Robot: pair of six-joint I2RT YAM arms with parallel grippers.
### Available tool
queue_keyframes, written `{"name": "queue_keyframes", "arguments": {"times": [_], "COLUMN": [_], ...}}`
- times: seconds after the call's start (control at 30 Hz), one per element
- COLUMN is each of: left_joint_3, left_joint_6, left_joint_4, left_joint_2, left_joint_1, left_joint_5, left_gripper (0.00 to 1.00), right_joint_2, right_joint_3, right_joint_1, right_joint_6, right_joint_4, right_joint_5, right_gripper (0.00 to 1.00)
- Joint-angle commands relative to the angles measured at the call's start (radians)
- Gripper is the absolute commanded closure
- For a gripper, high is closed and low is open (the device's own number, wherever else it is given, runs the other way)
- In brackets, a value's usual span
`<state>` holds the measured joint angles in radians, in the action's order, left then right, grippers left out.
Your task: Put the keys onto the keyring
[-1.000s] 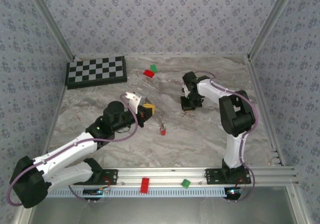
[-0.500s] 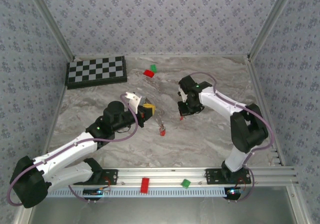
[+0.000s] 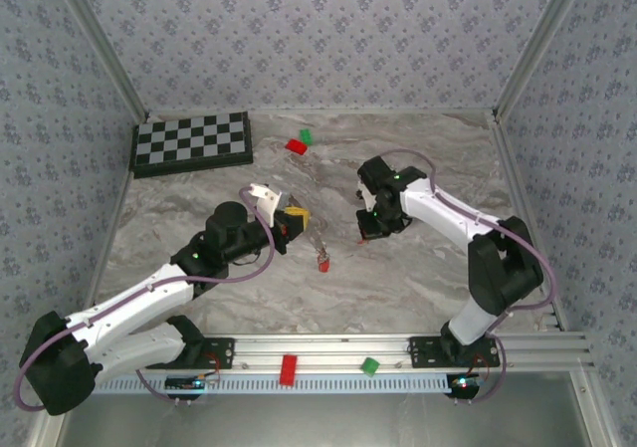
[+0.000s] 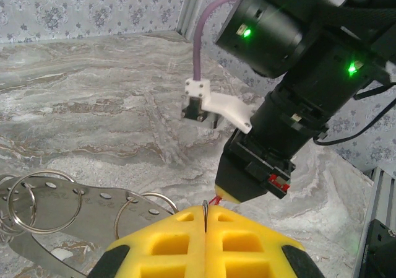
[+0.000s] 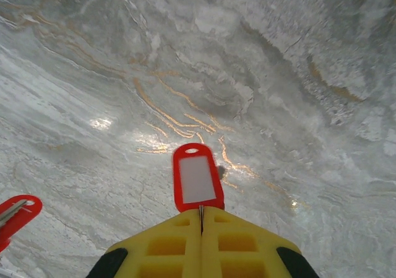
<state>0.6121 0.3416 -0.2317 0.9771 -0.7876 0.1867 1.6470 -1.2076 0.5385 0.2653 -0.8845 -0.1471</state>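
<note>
Right wrist: my right gripper (image 5: 201, 211) clamps a key (image 5: 197, 179); my left gripper (image 4: 205, 211) pinches the keyring (image 4: 93, 199), so I'd aim the key's hole at the keyring.

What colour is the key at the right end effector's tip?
Red key, pale centre; right wrist view.

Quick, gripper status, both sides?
Left gripper: closed, pinching a wire loop of the keyring.
Right gripper: closed, holding a red key.
</note>
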Motion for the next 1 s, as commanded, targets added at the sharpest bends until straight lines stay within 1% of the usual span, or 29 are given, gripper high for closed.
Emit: {"name": "queue_keyframes", "arguments": {"times": [0.0, 0.47, 0.67, 0.8, 0.97], "left_joint_3": [0.001, 0.002, 0.002, 0.003, 0.003], "left_joint_6": [0.011, 0.005, 0.004, 0.004, 0.004], "left_joint_4": [-0.051, -0.047, -0.046, -0.046, -0.046], "left_joint_2": [-0.009, -0.004, 0.001, 0.003, -0.002], "left_joint_1": [-0.006, -0.006, -0.006, -0.006, -0.007], "left_joint_5": [0.001, -0.003, -0.003, -0.003, -0.004], "left_gripper": [1.0, 1.0, 1.0, 1.0, 1.0], "right_joint_2": [0.053, 0.187, 0.243, 0.273, 0.258], "right_joint_3": [-0.035, -0.139, -0.158, -0.16, -0.08], "right_joint_1": [-0.018, -0.097, -0.127, -0.132, -0.125], "right_joint_6": [-0.012, -0.066, -0.091, -0.106, -0.069], "right_joint_4": [-0.031, -0.027, -0.002, 0.062, 0.235], "right_joint_5": [-0.026, -0.055, -0.046, -0.006, 0.031], "right_gripper": [1.0, 1.0, 1.0, 1.0, 1.0]}}
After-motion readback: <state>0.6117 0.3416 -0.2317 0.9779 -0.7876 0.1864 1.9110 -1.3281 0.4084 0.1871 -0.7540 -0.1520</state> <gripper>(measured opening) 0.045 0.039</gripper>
